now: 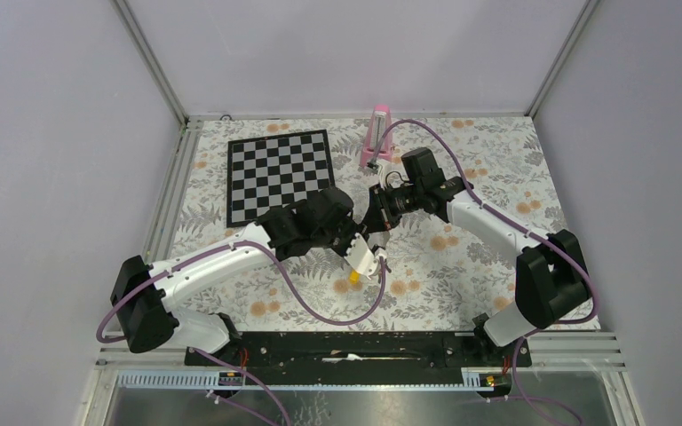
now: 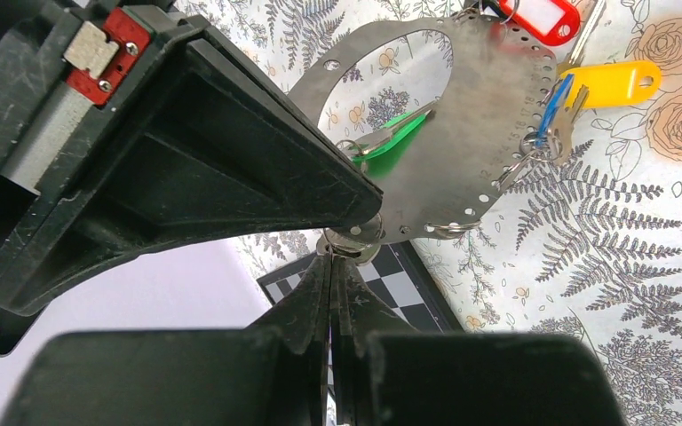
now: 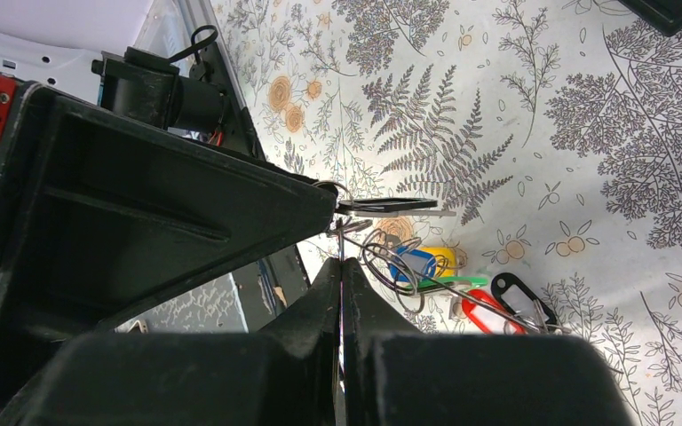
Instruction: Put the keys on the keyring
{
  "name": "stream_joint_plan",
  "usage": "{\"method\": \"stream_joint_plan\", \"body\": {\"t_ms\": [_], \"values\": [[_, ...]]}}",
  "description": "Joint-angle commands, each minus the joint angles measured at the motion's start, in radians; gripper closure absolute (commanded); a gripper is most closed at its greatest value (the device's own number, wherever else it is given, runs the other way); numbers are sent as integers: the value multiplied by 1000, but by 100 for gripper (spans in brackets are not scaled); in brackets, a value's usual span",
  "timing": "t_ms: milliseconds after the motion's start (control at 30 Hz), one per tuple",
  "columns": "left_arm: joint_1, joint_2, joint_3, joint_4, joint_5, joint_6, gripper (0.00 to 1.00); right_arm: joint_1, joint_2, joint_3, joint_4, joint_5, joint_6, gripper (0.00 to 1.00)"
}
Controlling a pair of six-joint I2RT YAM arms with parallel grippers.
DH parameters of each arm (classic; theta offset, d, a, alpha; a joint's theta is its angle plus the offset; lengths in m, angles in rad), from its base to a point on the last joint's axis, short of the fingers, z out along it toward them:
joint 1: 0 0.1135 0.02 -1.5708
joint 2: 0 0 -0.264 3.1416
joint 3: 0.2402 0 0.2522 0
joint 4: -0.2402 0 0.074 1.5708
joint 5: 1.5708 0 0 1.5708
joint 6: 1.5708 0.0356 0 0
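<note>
The keyring (image 2: 488,133) is a thin flat grey metal ring with small holes round its rim, held above the floral table. It shows edge-on in the right wrist view (image 3: 462,286). Keys hang from it by small split rings, tagged red (image 2: 542,16), yellow (image 2: 613,82), blue (image 2: 558,102) and green (image 2: 395,142). A black tag (image 3: 519,297) shows beside the red one (image 3: 484,311). My left gripper (image 2: 348,253) is shut on a small split ring at the keyring's rim. My right gripper (image 3: 341,266) is shut on thin metal at that same spot, tip to tip with the left (image 1: 371,236).
A black-and-white chessboard (image 1: 280,173) lies at the back left, just behind the left arm. A pink object (image 1: 377,133) stands at the back middle, close to the right wrist. Metal frame rails (image 1: 173,204) run along the table's left side.
</note>
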Motion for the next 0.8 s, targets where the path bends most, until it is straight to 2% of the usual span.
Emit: {"method": "stream_joint_plan", "body": {"t_ms": [0,767], "values": [[-1,0,36,42,7,-9,100,1,13,15,22,-19,13,100],[-14,22,22,45,-7,15,100,1,26,29,24,-32,41,100]]}}
